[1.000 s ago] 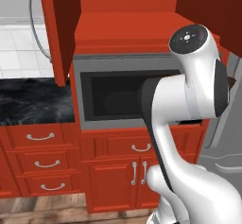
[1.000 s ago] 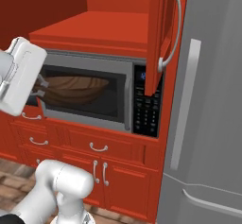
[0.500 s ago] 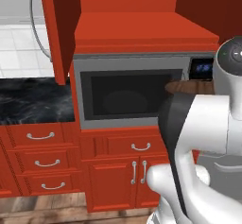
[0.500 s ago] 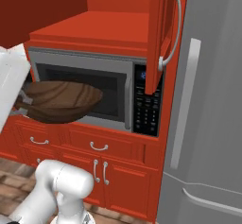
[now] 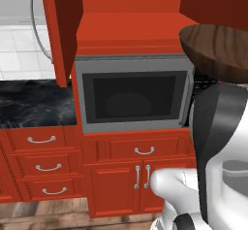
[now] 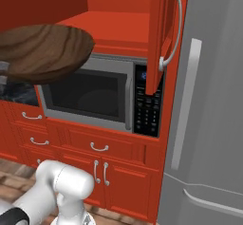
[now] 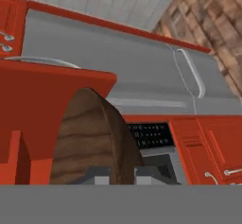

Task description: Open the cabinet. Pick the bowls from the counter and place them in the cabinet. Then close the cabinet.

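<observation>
Wooden bowl (image 6: 45, 52) gripped by closed fingers (image 7: 118, 175), carried up; next, set it inside open cabinet (image 5: 131, 27)

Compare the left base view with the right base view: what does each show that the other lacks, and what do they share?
Left base view alone: the white wall tiles.

Right base view alone: the grey refrigerator with its long handle, and the microwave's keypad.

Both: the dark wooden bowl lifted level with the open red cabinet, the microwave below, and the robot's white arm.
</observation>
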Controlling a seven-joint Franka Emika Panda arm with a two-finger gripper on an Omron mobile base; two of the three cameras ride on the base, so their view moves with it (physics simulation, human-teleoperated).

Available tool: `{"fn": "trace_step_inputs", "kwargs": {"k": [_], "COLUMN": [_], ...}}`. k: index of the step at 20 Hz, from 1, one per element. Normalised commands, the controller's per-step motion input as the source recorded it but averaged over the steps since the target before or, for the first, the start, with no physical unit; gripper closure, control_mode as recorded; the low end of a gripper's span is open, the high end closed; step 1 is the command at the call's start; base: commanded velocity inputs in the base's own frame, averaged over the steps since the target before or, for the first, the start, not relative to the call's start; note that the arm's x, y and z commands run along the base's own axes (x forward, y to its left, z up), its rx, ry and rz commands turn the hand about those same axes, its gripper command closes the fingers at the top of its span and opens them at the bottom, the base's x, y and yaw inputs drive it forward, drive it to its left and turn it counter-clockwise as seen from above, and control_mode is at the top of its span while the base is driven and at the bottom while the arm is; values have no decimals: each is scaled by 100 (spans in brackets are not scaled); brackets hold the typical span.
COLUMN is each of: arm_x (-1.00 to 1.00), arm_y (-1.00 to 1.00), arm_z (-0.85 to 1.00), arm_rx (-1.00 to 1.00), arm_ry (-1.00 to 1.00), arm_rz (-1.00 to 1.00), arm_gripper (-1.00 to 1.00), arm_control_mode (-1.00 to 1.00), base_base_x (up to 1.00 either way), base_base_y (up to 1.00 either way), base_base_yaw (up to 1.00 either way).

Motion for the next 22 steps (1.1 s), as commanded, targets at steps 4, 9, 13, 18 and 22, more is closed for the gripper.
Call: {"fn": "trace_step_inputs", "kwargs": {"k": [4,9,13,18,22], "arm_x": [24,42,52,59,54], "arm_y": [0,0,0,0,0], "arm_z": [34,1,0,0,0], "arm_rx": [0,4,1,0,0], "arm_ry": [-19,-9,-10,-6,-5], "arm_rz": [17,21,18,15,15], "arm_gripper": [100,100,100,100,100], "arm_control_mode": [-100,-100,-100,-100,-100], "base_base_x": [0,0,0,0,0], "base_base_y": [0,0,0,0,0], "base_base_yaw": [0,0,0,0,0]}}
